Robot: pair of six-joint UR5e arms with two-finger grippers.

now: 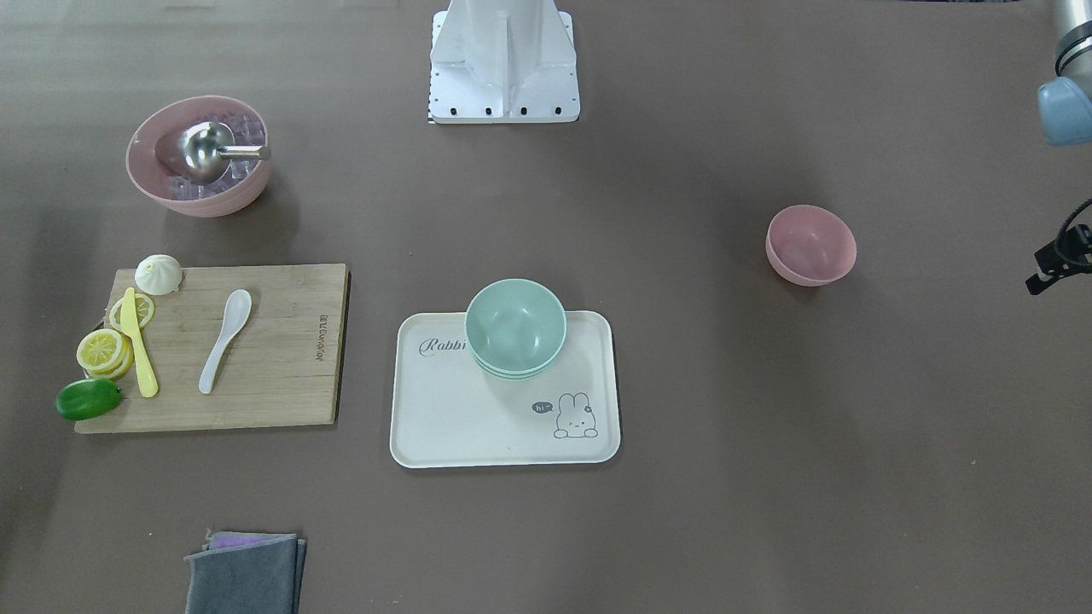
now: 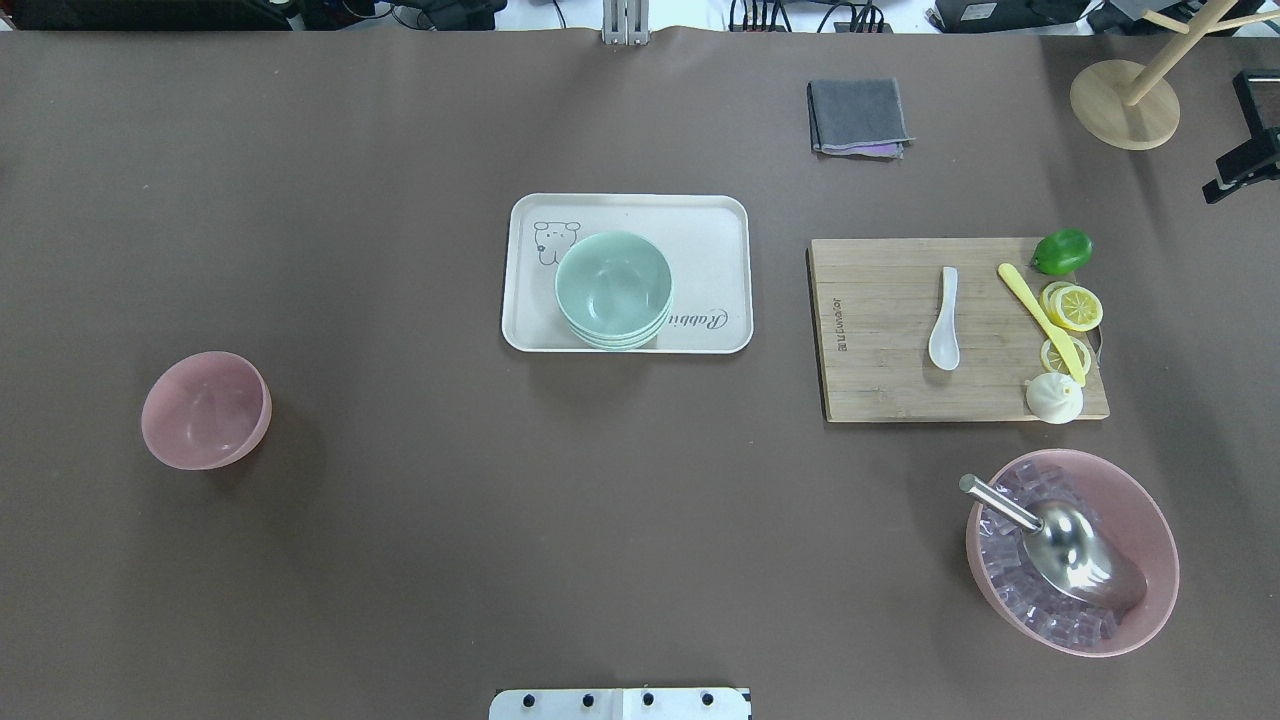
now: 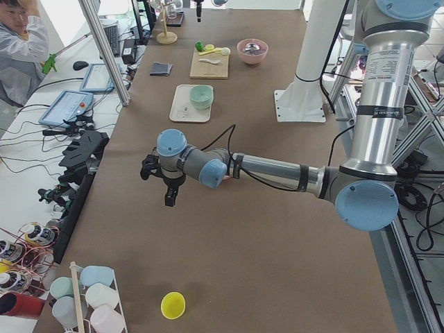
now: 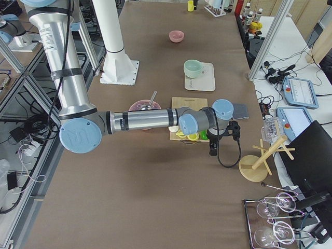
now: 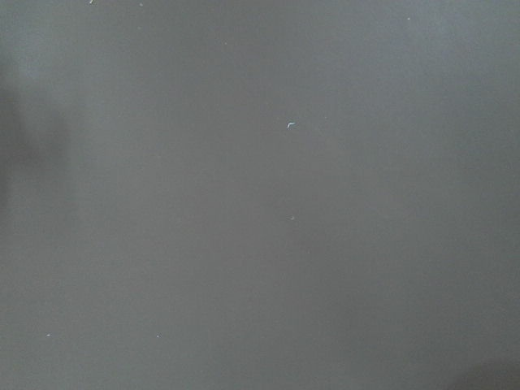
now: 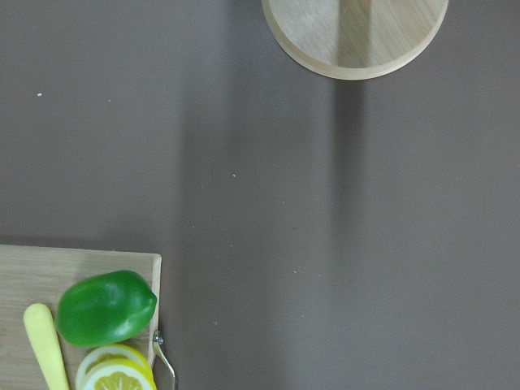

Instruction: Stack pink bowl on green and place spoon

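The brown desk point(image 2: 400, 550) carries everything. The left arm point(image 3: 277, 170) reaches over its bare end. The right arm point(image 4: 145, 120) reaches past the lime point(image 2: 1062, 251). I cannot tell whether the left jaws or the right jaws are clenched or released.

Seen from overhead, the cutting board point(image 2: 880, 380) lies at 3 o'clock from the white tray point(image 2: 720, 215). The stacked green bowls point(image 2: 613, 285) sit on the tray, toward its 6 o'clock edge. The pink bowl point(image 2: 205, 410) stands upright alone on the desk, at 8 o'clock from the tray and well apart. The white spoon point(image 2: 945, 320) lies on the board, its scoop end toward 6 o'clock.
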